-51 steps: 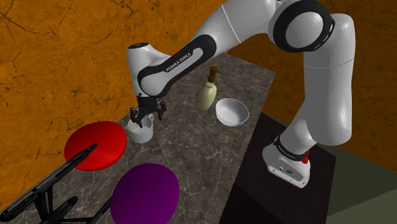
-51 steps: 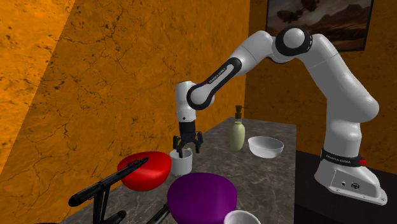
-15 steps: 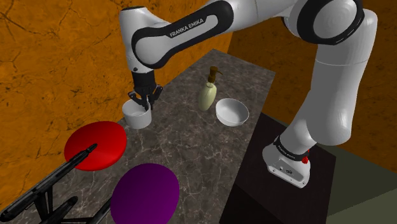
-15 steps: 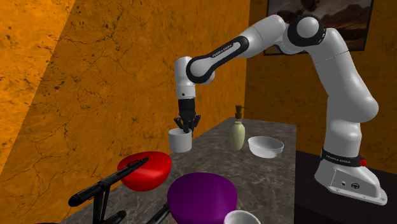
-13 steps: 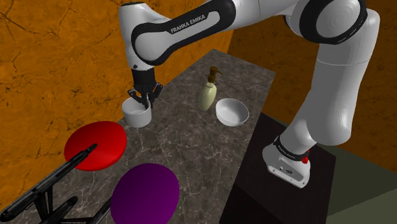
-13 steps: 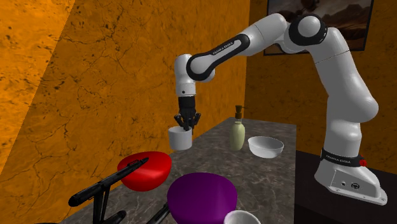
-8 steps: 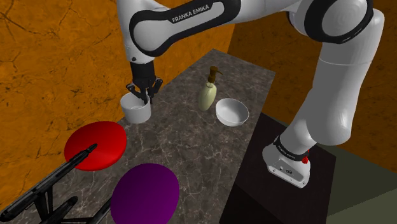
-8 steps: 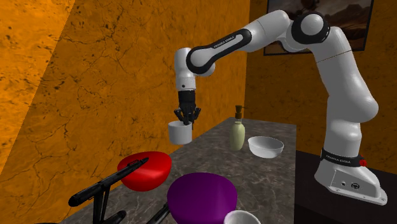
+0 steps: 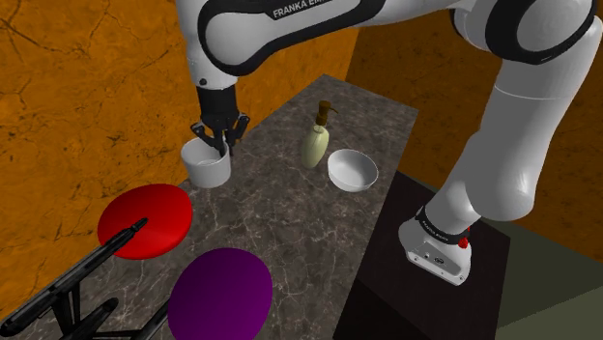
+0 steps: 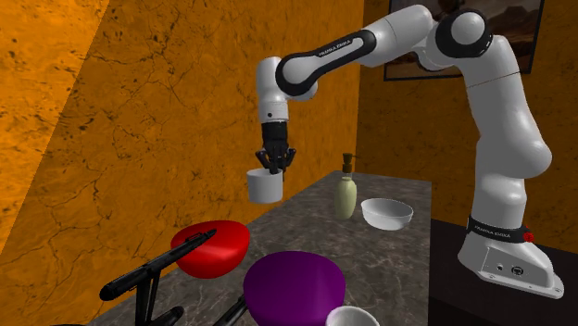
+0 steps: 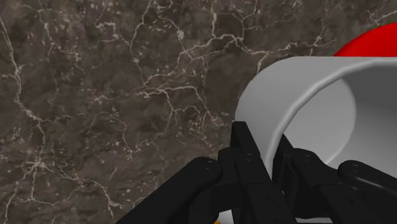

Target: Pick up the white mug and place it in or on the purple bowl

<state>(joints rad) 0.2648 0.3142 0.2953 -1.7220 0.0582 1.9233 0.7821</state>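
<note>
The white mug hangs in the air above the dark marble counter, held by its rim. My black gripper is shut on the mug's wall, one finger outside and one inside, as the wrist view shows with the mug close up. The purple bowl stands on the counter near the shoulder view's bottom edge, well away from the mug. A red bowl lies between them, just below the mug.
A cream soap dispenser and a white bowl stand at the counter's far end. A black folding frame lies by the red bowl. Orange walls border the counter.
My gripper has risen with the mug in it, lifting it from the counter to well above it. The bowls and dispenser have stayed put.
</note>
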